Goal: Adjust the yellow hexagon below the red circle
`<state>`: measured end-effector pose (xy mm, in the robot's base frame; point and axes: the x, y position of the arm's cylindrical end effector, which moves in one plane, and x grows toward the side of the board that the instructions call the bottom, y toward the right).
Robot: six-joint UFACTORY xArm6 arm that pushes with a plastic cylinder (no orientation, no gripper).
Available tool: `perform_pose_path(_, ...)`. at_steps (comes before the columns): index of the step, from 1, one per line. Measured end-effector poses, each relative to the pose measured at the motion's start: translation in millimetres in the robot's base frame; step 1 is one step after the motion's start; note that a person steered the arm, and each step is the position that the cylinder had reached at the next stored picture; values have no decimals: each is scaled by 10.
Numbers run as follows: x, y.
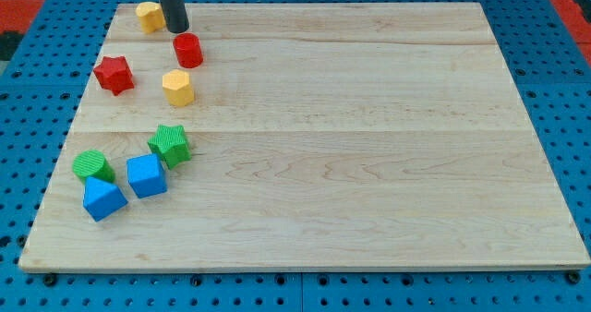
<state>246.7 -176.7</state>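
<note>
The yellow hexagon point(177, 88) sits on the wooden board point(369, 146) in the upper left part of the view. The red circle point(188, 50) stands just above it and slightly to the right, a small gap between them. My tip point(176, 29) rests near the board's top edge, just above and left of the red circle and well above the yellow hexagon, touching neither.
A second yellow block point(150, 17) lies left of the tip at the top edge. A red star point(114, 75) is left of the hexagon. Lower left hold a green star point(170, 145), a green circle point(92, 167), a blue cube point(146, 175) and a blue block point(102, 199).
</note>
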Motion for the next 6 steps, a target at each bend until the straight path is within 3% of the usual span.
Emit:
perform_pose_path(2, 487, 229)
perform_pose_path(4, 746, -203)
perform_pose_path(6, 1352, -185)
